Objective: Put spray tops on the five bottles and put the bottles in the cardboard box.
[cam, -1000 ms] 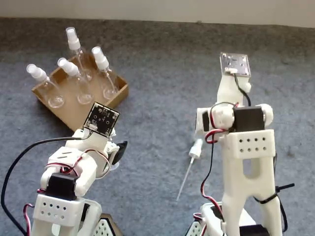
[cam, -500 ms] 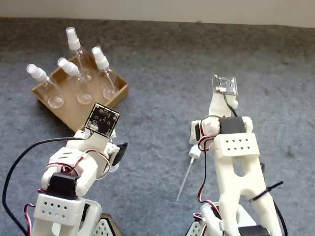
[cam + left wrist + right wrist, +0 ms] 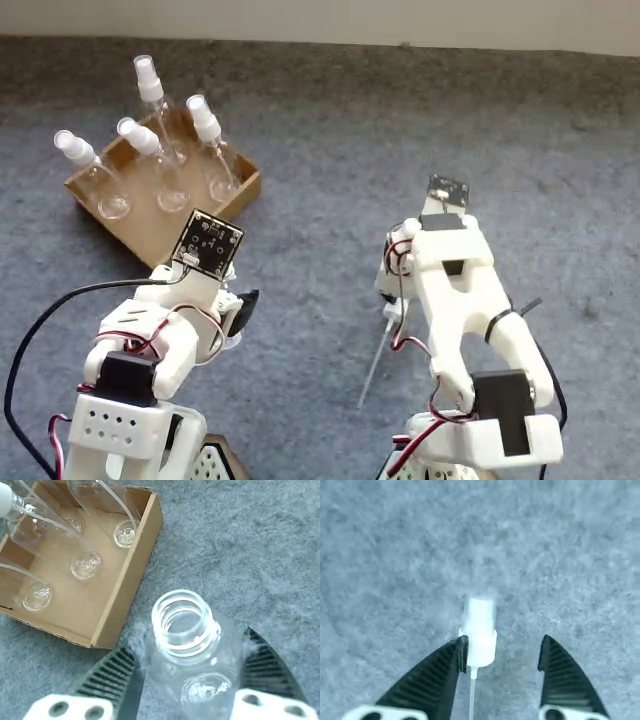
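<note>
My left gripper (image 3: 190, 645) is shut on a clear open-necked bottle (image 3: 182, 625) with no top, held upright just off a corner of the cardboard box (image 3: 132, 575). In the high view that gripper (image 3: 232, 322) is at the lower left, near the box (image 3: 240, 195). Several capped bottles (image 3: 160, 165) lean inside the box. A white spray top (image 3: 480, 630) with a thin tube lies on the carpet. My right gripper (image 3: 502, 652) hangs open over it, one finger beside the top's head. The tube (image 3: 375, 365) sticks out from under the right arm (image 3: 450, 280).
Grey carpet covers the whole table. A pale wall edge runs along the far side. Open carpet lies between the box and the right arm, and to the right of that arm.
The right arm has folded forward and down, bringing its gripper low over the spray top. The left arm and its bottle have not moved.
</note>
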